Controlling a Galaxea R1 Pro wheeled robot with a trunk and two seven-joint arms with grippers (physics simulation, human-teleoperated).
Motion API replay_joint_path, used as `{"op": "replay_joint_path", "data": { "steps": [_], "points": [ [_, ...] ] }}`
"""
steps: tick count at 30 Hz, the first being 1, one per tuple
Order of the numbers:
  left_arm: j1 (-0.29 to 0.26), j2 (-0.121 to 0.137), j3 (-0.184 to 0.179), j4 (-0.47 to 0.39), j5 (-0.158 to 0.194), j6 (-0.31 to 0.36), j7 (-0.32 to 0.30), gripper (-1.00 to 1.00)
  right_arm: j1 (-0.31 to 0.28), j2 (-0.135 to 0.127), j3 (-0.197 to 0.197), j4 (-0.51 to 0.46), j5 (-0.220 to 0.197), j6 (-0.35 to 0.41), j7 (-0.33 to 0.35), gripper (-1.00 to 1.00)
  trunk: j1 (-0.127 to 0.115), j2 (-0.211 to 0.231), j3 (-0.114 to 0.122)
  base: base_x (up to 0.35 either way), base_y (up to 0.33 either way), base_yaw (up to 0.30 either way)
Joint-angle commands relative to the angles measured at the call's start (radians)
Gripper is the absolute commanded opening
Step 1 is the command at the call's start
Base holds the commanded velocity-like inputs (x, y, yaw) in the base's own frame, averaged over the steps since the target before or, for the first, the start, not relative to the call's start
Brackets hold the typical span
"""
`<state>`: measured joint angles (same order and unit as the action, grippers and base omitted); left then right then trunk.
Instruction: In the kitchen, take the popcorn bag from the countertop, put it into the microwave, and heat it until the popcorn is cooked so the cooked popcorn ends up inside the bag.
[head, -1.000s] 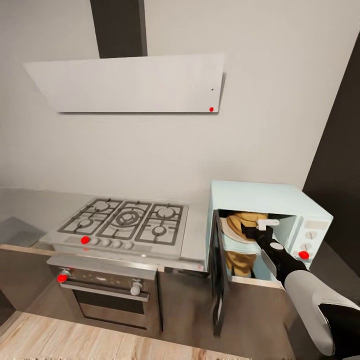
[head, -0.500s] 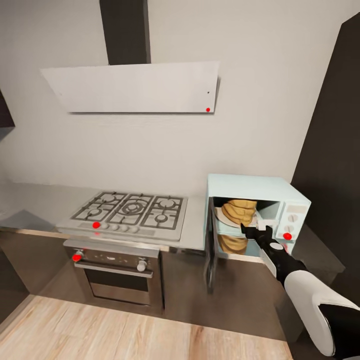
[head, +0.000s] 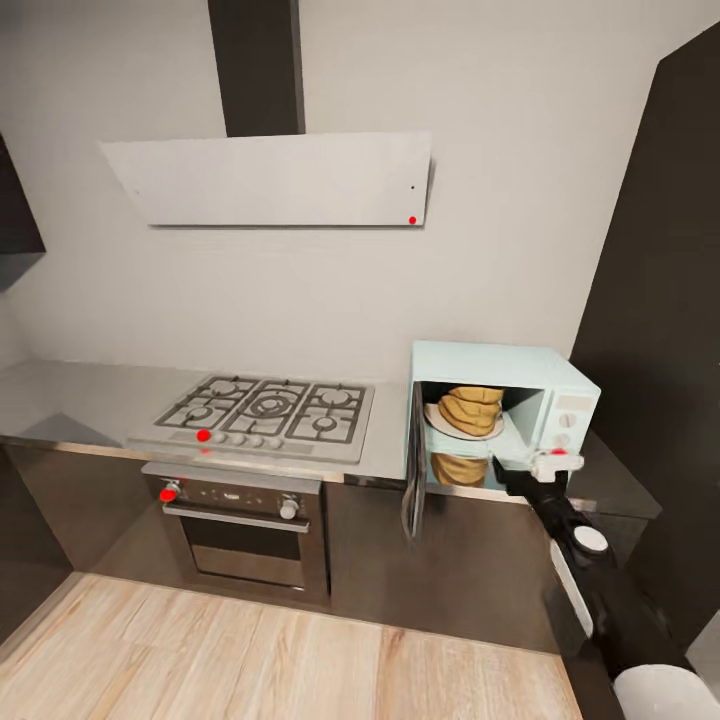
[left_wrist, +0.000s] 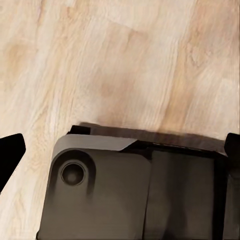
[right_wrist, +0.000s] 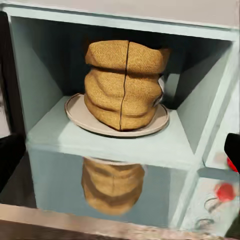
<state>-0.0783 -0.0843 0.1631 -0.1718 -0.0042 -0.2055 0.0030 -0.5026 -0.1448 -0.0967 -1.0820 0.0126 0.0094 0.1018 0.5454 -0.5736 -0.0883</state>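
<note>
Right wrist view: the popcorn bag (right_wrist: 125, 85) stands upright on the turntable plate (right_wrist: 80, 117) inside the microwave (right_wrist: 45, 135), centre frame. Judged light, soft and crushable; best gripped gently at mid-body. Head view: the right gripper (head: 540, 470), lower right, empty outside the opening; jaw spread cannot be determined.

popcorn bag (head: 470, 410): 1 | microwave (head: 500, 365): 1 | hob (head: 265, 412): 1 | oven (head: 245, 535): 1
</note>
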Motion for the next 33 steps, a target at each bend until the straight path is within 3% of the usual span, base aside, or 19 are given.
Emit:
{"op": "replay_joint_path", "data": {
  "steps": [1,4,6,9,13,16,17,20,24,30,33],
  "points": [
    [-0.022,-0.003,0.003,-0.002,-0.002,-0.003,0.001,1.0,0.079,0.002,-0.028,-0.118,0.001,0.042,0.007,1.0,0.0,-0.001,-0.002,-0.002,0.0,0.0],
    [-0.11,-0.003,0.004,-0.043,0.001,-0.002,0.001,1.0,0.268,0.002,-0.083,-0.305,0.001,0.092,0.013,1.0,0.0,-0.001,-0.002,0.0,0.0,0.0],
    [-0.147,-0.003,0.005,-0.095,0.004,-0.001,0.002,1.0,0.347,0.004,-0.089,-0.346,0.0,0.091,0.014,1.0,0.0,-0.001,-0.002,0.0,0.0,0.0],
    [-0.197,-0.004,0.004,-0.253,0.007,0.004,-0.006,1.0,0.481,0.014,-0.092,-0.385,-0.001,0.043,0.017,1.0,0.0,-0.001,-0.002,0.0,0.0,0.0],
    [-0.271,-0.018,0.002,-0.412,0.006,0.011,-0.009,1.0,0.683,0.059,-0.087,-0.389,-0.005,-0.132,0.018,1.0,0.0,-0.001,-0.002,0.0,0.0,0.0],
    [-0.384,-0.037,0.001,-0.449,0.006,0.016,-0.009,1.0,0.788,0.089,-0.083,-0.378,-0.006,-0.231,0.02,1.0,0.0,-0.001,-0.002,0.0,0.0,0.0],
    [-0.462,-0.042,0.0,-0.455,0.006,0.033,-0.009,1.0,0.831,0.098,-0.081,-0.358,-0.007,-0.282,0.029,1.0,0.0,-0.001,-0.002,0.0,0.0,0.0],
    [-0.585,-0.045,0.001,-0.454,0.006,0.121,-0.01,1.0,0.861,0.102,-0.081,-0.301,-0.009,-0.366,0.043,1.0,0.0,-0.001,-0.002,0.0,0.0,0.0],
    [-0.725,-0.05,0.001,-0.443,0.006,0.287,-0.01,1.0,0.871,0.103,-0.08,-0.25,-0.007,-0.397,0.052,1.0,0.0,-0.001,-0.002,0.0,0.0,0.0],
    [-0.777,-0.09,0.002,-0.44,0.006,0.319,-0.004,1.0,0.893,0.114,-0.06,-0.223,-0.006,-0.434,0.101,1.0,0.0,-0.001,-0.001,0.0,0.0,-0.035],
    [-0.776,-0.09,-0.001,-0.395,0.005,0.32,-0.011,1.0,0.897,0.118,-0.051,-0.218,-0.002,-0.449,0.106,1.0,0.0,-0.001,0.0,0.0,0.0,-0.245]
  ]
}}
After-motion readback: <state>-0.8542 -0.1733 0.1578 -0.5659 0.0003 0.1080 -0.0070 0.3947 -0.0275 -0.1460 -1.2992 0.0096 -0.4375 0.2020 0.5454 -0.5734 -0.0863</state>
